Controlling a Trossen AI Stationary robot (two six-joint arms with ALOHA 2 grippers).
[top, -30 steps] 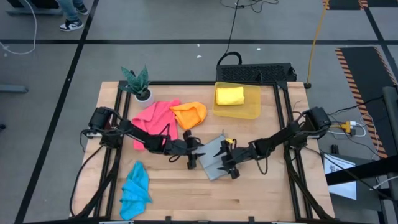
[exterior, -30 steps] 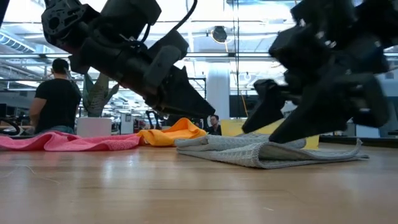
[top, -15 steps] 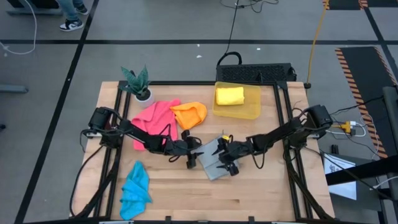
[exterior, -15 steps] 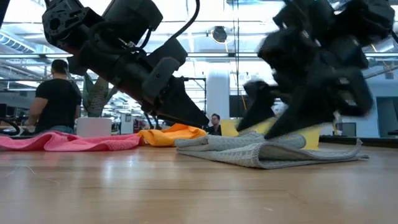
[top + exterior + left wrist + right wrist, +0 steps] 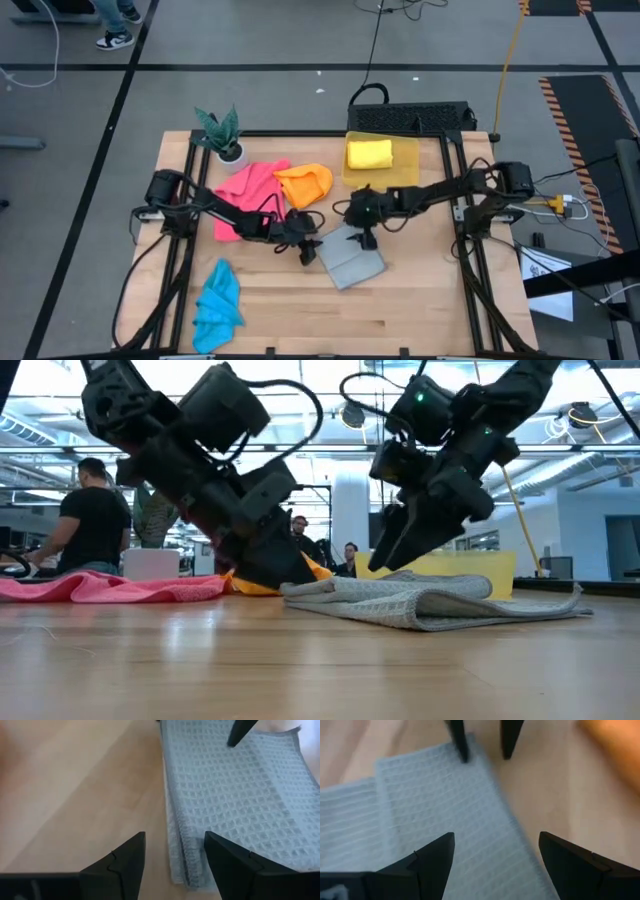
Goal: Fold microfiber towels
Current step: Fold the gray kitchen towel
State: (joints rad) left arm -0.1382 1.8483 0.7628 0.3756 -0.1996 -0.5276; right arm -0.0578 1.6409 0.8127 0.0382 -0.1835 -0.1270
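Grey towel: folded into a thick rectangle with a waffle-weave surface, lying flat near the middle of the light wood-plank tabletop; layered edges visible at one side.

Left hand: low at the grey towel's left edge, its dark tapered fingers spread, grasping nothing.

Right hand: above the towel's far edge, its fingers parted wide and empty.

Pink towel: spread loosely with wrinkles at the left rear, partly under the left arm.

Orange towel: bunched into a soft mound, touching the pink one.

Blue towel: crumpled, at the front left, well apart from the rest.

Yellow towel: folded into a compact block inside the translucent yellow bin at the rear.

A small potted plant with stiff pointed leaves stands at the rear left corner.
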